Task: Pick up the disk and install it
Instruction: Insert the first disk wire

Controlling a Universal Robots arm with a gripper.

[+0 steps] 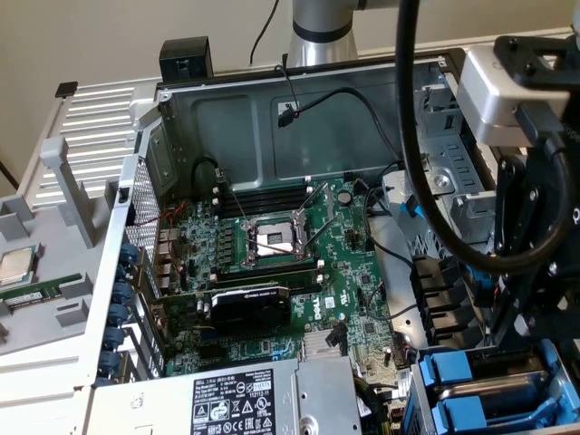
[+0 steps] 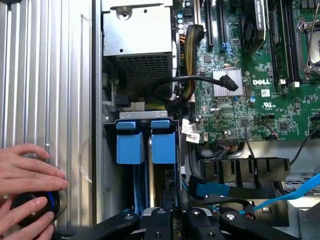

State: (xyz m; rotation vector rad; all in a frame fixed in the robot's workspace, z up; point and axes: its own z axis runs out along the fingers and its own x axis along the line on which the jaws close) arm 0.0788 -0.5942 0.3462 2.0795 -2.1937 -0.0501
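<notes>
Inside the open computer case, the disk stands in the drive bay beside another blue carrier, with the hand near it, grip impossible to tell; a straight, square push should seat it.

DELL printed on green motherboard

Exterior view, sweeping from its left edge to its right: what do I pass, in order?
Loose CPU chip → blue card-slot clips → CPU socket → blue drive carriers
</notes>
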